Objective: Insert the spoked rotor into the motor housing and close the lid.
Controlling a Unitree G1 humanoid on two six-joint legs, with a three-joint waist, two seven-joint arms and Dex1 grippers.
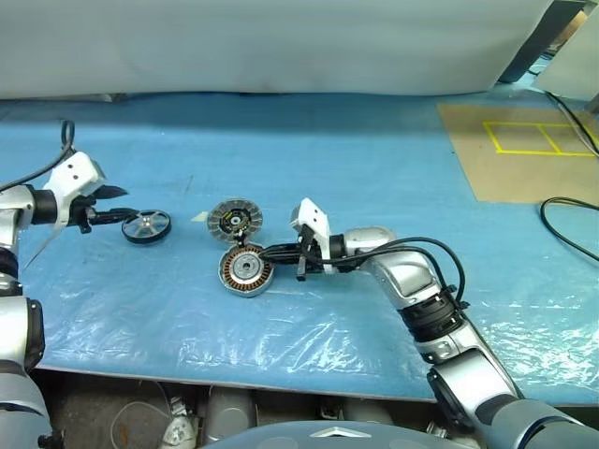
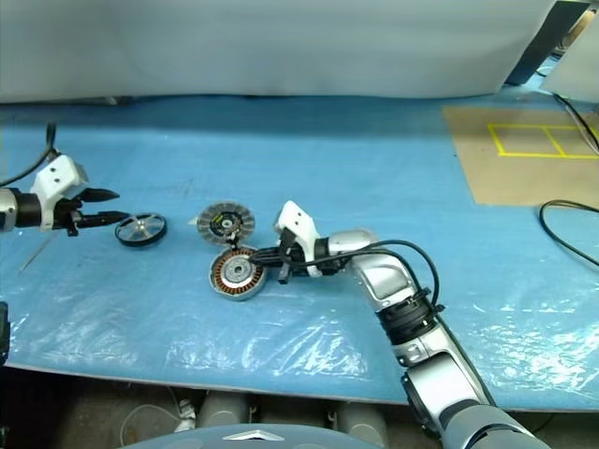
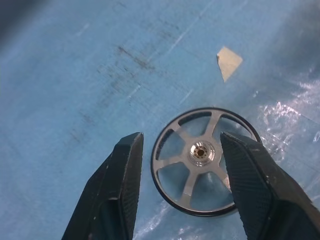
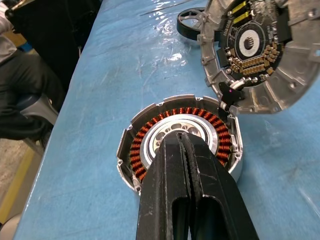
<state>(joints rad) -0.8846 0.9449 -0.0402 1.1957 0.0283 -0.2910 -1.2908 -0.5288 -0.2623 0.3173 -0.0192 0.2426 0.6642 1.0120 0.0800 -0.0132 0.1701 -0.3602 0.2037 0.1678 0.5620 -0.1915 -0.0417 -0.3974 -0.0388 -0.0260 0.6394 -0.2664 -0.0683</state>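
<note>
The right hand [image 4: 186, 150], its fingers pressed together, hides part of the motor housing [image 1: 245, 271] from the wrist camera; the tips sit over its silver centre, ringed by copper windings. Just past this hand the lid [image 1: 234, 220] stands open on its hinge, showing a dark, yellow-marked centre. The left hand [image 3: 181, 150] has its fingers apart on either side of the spoked rotor [image 3: 204, 161], gripping nothing. The rotor lies flat on the bench [image 1: 374, 168]: dark rim, silver spokes, shiny hub.

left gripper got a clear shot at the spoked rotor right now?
Probably yes. The left gripper has its fingers apart on either side of the spoked rotor, which lies flat on the blue sheet with nothing over it. No grip yet.
</note>
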